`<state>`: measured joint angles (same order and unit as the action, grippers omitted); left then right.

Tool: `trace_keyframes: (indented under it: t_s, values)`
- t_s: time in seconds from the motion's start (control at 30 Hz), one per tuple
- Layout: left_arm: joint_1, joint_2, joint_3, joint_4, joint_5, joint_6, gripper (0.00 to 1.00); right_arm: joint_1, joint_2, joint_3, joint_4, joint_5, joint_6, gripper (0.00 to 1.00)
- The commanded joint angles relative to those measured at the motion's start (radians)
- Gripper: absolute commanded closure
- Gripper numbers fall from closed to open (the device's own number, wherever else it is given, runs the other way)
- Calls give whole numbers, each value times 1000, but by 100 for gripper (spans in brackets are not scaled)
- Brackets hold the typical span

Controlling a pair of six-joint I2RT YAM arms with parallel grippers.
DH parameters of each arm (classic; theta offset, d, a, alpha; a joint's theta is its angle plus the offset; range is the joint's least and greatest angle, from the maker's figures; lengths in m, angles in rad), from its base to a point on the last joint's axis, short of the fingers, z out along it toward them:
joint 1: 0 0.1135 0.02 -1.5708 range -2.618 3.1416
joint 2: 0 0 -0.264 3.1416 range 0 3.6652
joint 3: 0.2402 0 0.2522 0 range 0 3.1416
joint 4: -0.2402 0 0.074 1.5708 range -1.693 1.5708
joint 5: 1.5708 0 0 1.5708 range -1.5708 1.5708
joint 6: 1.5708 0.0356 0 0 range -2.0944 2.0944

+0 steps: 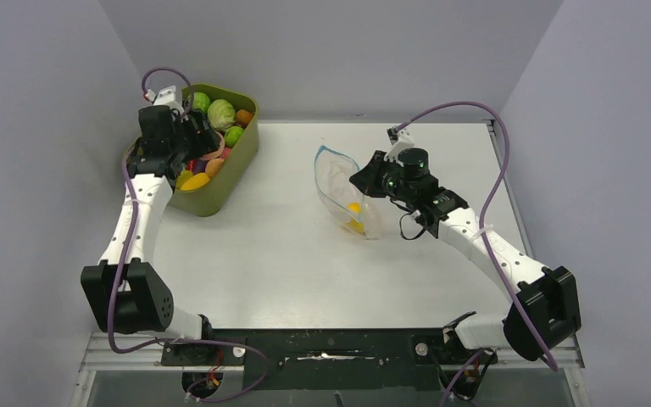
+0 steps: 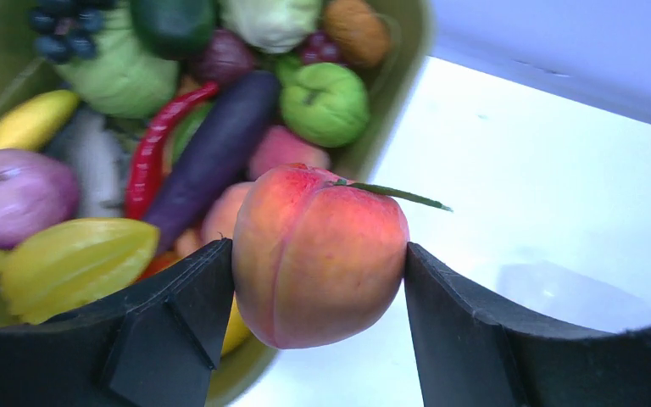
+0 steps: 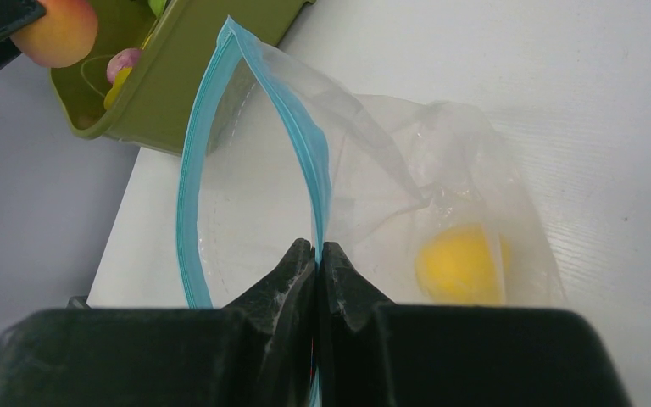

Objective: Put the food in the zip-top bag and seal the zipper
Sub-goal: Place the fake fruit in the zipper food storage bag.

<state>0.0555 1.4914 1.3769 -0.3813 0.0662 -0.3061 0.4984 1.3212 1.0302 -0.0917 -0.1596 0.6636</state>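
Observation:
My left gripper (image 2: 318, 254) is shut on a peach (image 2: 318, 254) with a thin green leaf and holds it over the right rim of the olive tub (image 2: 403, 59). The peach also shows in the right wrist view (image 3: 55, 34). Several more toy foods lie in the tub, among them a purple eggplant (image 2: 212, 153) and a green fruit (image 2: 326, 102). My right gripper (image 3: 316, 248) is shut on one lip of the teal zipper (image 3: 309, 153) and holds the clear zip-top bag (image 1: 343, 182) with its mouth open. A yellow fruit (image 3: 458, 263) lies inside the bag.
The olive tub (image 1: 242, 157) stands at the table's back left, with my left gripper (image 1: 193, 140) over it. The bag and my right gripper (image 1: 363, 181) are mid-table, right of centre. Grey walls close in the left, back and right sides.

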Motion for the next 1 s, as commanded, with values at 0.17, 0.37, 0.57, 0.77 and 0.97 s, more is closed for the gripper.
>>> trace_keyframes:
  t_s: [0.17,0.37,0.57,0.77,0.97]
  values:
    - [-93,-175,-131,183,323,-133,55,10,46,65,40,19,44,100]
    - [-137,-224,-202,268,426,-210,56,17,85,96,57,-12,61,100]
    - [-201,-242,-215,376,537,-322,57,30,106,123,62,-19,69,100]
    - [-301,-240,-285,594,578,-492,58,43,122,151,55,-18,62,100]
    - [-360,-213,-356,762,573,-621,61,53,110,160,51,-18,59,100]
